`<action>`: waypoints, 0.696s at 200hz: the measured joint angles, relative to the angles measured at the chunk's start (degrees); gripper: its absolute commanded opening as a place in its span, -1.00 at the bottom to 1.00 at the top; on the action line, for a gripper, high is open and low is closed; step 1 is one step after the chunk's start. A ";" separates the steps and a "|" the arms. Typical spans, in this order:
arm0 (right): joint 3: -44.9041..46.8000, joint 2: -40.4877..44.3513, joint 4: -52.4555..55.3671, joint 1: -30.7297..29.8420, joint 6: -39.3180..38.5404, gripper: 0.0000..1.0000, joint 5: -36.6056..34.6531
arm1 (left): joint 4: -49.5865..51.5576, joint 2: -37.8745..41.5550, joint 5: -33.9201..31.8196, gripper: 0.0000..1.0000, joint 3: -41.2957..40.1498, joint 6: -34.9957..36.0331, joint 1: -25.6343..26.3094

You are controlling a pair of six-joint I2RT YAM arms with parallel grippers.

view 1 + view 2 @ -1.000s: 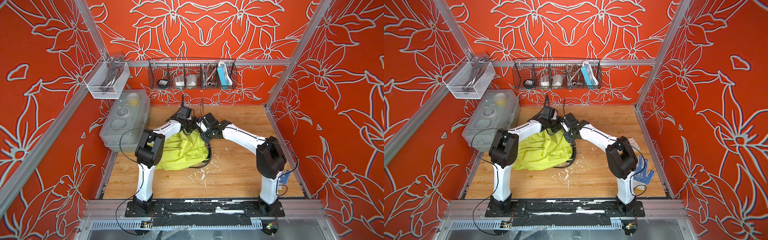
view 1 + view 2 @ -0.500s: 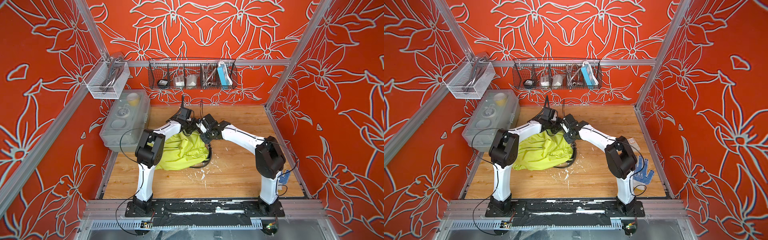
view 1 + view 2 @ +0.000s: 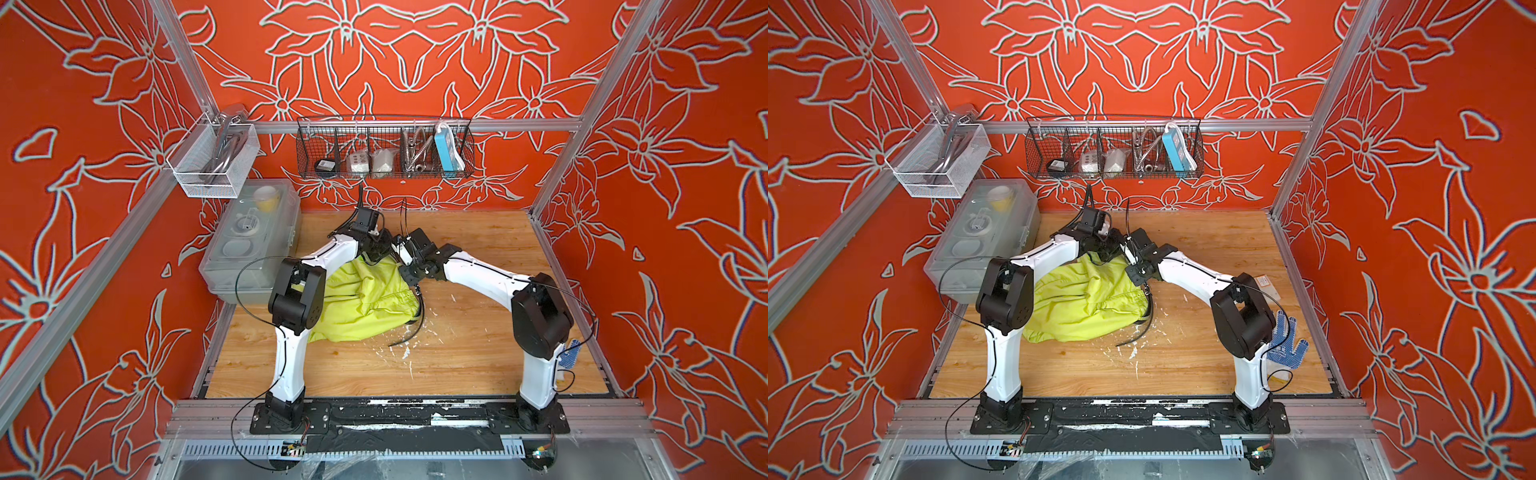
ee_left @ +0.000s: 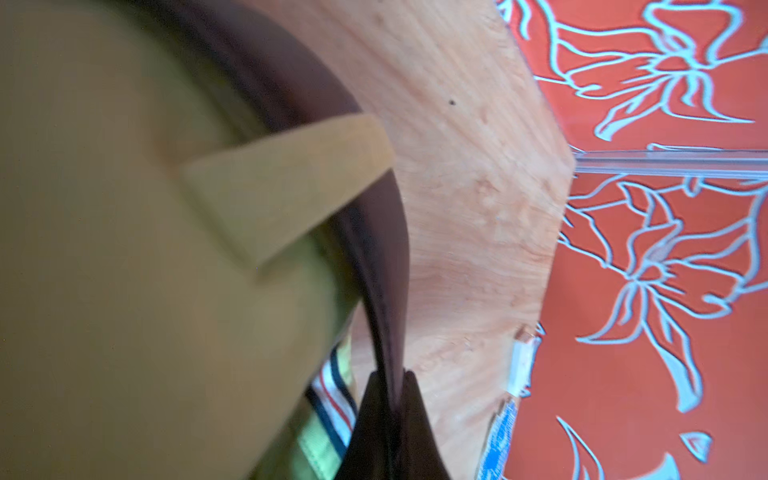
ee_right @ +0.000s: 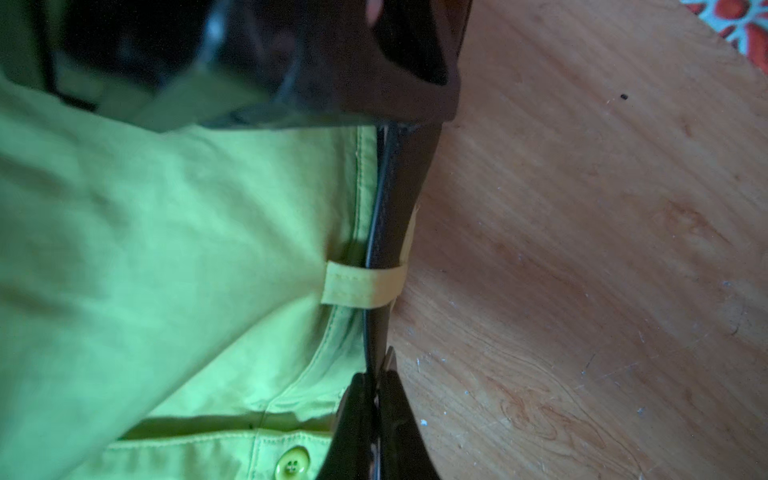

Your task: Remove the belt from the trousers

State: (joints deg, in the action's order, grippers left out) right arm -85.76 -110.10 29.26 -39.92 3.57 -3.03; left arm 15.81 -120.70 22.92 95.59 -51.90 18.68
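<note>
Lime-green thin-cloth trousers point(image 3: 365, 303) with narrow black leather-like belt point(image 5: 390, 216), on scuffed wooden tabletop point(image 3: 478, 353).
Clear plastic lidded box point(image 3: 249, 241) at left edge, black wire basket point(image 3: 384, 149) on back wall, blue-dotted glove point(image 3: 1285, 340) by right arm base; both arms overhang the waistband, hiding much of it in both top views. Belt glossy, on edge, threaded under one yellow-green belt loop point(image 5: 361, 289), running along the waistband between left gripper point(image 4: 390, 376) and right gripper point(image 5: 376, 376), each pinching it; loose end curves toward the table's front.

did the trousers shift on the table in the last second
No. The trousers keep the same outline beside the clear plastic box, and the near hem sits at the same spot on the wooden table.
</note>
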 measured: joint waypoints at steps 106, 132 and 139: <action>1.73 -2.45 7.76 0.94 0.07 -0.12 0.13 | -5.51 0.52 0.61 -1.00 -4.48 -2.36 0.17; 0.13 -2.45 8.98 1.31 0.04 -0.07 1.46 | -6.10 0.57 0.57 -1.00 -4.85 -2.36 0.20; -0.55 -2.45 9.29 1.40 0.02 -0.07 2.05 | -6.32 0.63 0.55 -1.00 -5.07 -2.36 0.20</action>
State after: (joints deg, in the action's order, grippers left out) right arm -86.30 -112.55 38.54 -38.52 3.60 -0.97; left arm 9.50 -120.07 23.46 90.52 -54.26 18.87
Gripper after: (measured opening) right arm 0.462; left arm 0.047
